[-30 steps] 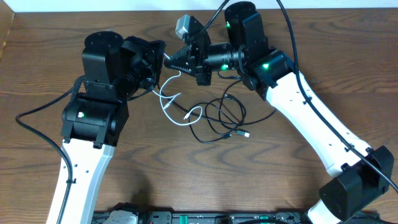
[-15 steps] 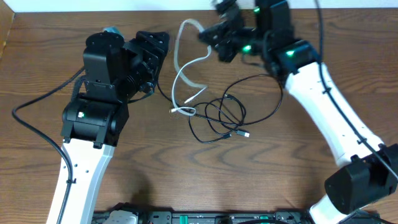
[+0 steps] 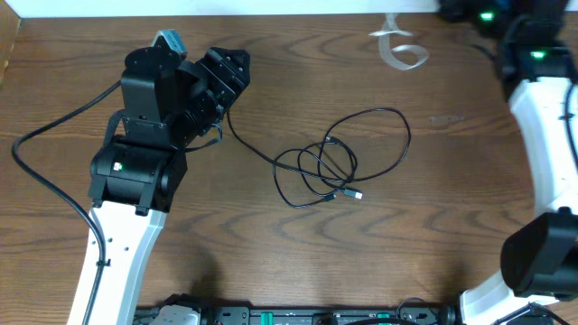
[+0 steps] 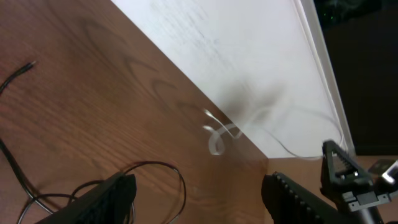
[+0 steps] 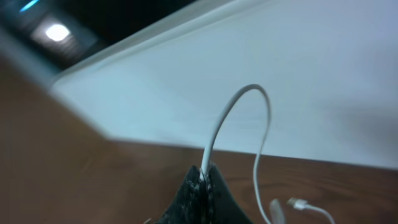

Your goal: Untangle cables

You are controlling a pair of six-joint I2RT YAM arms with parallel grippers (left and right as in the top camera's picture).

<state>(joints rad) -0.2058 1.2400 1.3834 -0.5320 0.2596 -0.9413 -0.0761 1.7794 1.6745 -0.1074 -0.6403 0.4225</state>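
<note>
The black cable (image 3: 336, 164) lies in loose loops at the middle of the wooden table, its small plug (image 3: 355, 194) toward the front. The white cable (image 3: 397, 50) hangs blurred near the table's far edge, apart from the black one. In the right wrist view my right gripper (image 5: 204, 172) is shut on the white cable (image 5: 245, 93), which arcs up and falls back to its plug (image 5: 298, 203). My left gripper (image 3: 226, 70) stands open and holds nothing, left of the black cable. In its wrist view, the left gripper (image 4: 199, 202) has a black cable loop (image 4: 177, 174) on the table below.
A white wall (image 3: 226, 7) runs along the table's far edge. The left arm's thick black wire (image 3: 50, 135) trails over the table at the left. The right arm (image 3: 542, 99) reaches up the right side.
My right gripper has carried the white cable up and off to the far right, clear of the black loops. My left gripper has opened and let go. The black cable stays put.
</note>
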